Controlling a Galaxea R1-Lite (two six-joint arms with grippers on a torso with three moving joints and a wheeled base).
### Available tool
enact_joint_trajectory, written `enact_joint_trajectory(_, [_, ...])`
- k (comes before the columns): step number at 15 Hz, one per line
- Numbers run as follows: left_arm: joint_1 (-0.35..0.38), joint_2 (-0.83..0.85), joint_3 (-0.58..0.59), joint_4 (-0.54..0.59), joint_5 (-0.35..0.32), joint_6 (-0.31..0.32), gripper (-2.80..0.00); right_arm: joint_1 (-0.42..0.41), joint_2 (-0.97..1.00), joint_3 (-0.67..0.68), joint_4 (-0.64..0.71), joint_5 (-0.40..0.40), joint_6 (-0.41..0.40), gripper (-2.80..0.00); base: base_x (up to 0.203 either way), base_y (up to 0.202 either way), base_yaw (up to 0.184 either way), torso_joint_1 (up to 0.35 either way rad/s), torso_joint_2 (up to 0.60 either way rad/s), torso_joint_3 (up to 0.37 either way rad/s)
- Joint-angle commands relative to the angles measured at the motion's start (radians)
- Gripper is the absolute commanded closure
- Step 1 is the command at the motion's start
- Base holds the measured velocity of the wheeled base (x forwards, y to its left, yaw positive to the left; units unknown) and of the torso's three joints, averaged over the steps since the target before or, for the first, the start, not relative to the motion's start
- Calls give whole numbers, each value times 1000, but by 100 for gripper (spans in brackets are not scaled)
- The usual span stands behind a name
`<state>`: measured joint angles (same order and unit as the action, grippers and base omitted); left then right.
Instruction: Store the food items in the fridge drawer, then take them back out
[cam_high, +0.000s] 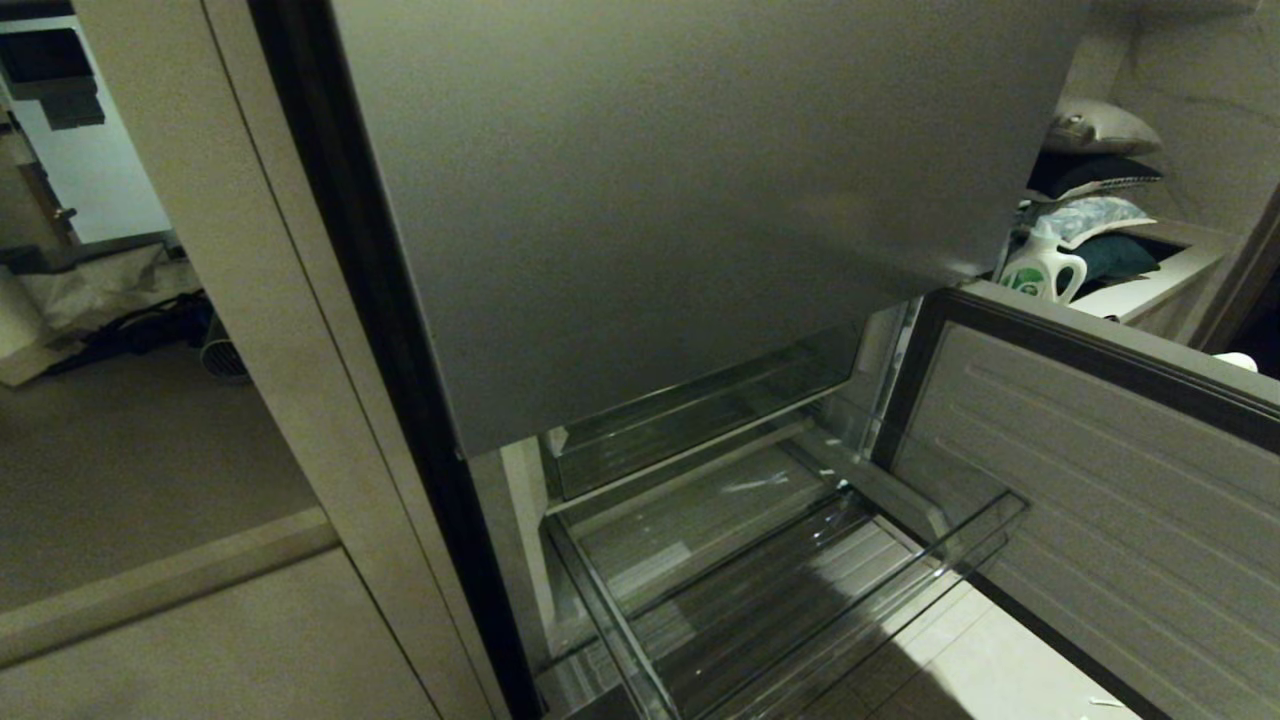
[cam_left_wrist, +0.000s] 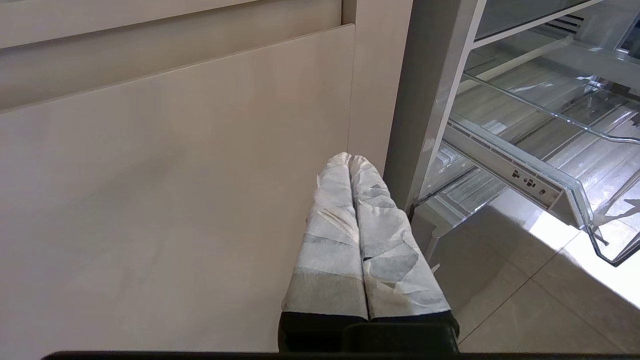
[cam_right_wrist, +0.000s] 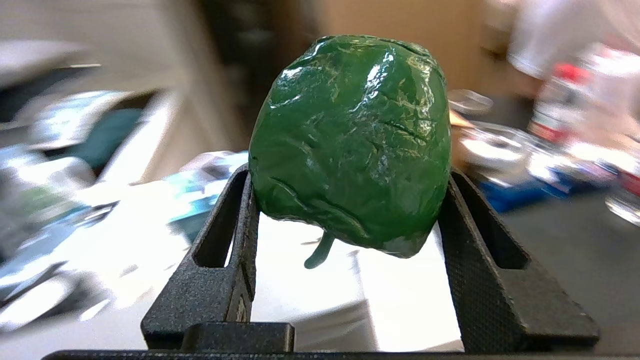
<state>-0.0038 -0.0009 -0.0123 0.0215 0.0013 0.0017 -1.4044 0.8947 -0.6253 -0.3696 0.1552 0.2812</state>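
Observation:
The fridge drawer (cam_high: 770, 600) stands pulled out below the grey fridge door, its ribbed clear floor bare; it also shows beside the left wrist (cam_left_wrist: 565, 150). A dark green, glossy, rounded food item (cam_right_wrist: 350, 135) with a short stem sits clamped between the black fingers (cam_right_wrist: 240, 210) of my right gripper (cam_right_wrist: 350, 170), which is shut on it, over a blurred, cluttered background. My left gripper (cam_left_wrist: 349, 157) is shut with nothing in it, its white-taped fingers pressed together beside a beige cabinet panel, left of the fridge. Neither arm appears in the head view.
The lower fridge door (cam_high: 1100, 480) hangs open to the right of the drawer. A smaller clear bin (cam_high: 700, 410) sits above and behind it. A white-and-green detergent jug (cam_high: 1042, 270) and pillows stand at the back right. Beige cabinet panels (cam_high: 200, 300) line the left.

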Motion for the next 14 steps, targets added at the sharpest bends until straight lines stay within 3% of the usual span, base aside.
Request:
enact_joint_trajectory(1, [-1, 1, 0, 0, 0, 1, 0, -140, 236, -26, -43, 23, 8, 0, 0, 0, 0, 0, 0, 0])
enact_joint_trajectory(6, [1, 1, 0, 0, 0, 0, 0, -285, 647, -98, -198, 35, 11, 0, 0, 0, 0, 0, 0, 0])
enact_joint_trajectory(10, [1, 1, 0, 0, 0, 0, 0, -344, 952, -119, -432, 35, 12, 0, 0, 0, 0, 0, 0, 0])
enact_joint_trajectory(14, [1, 1, 0, 0, 0, 0, 0, -364, 1183, -204, -509, 40, 13, 0, 0, 0, 0, 0, 0, 0])
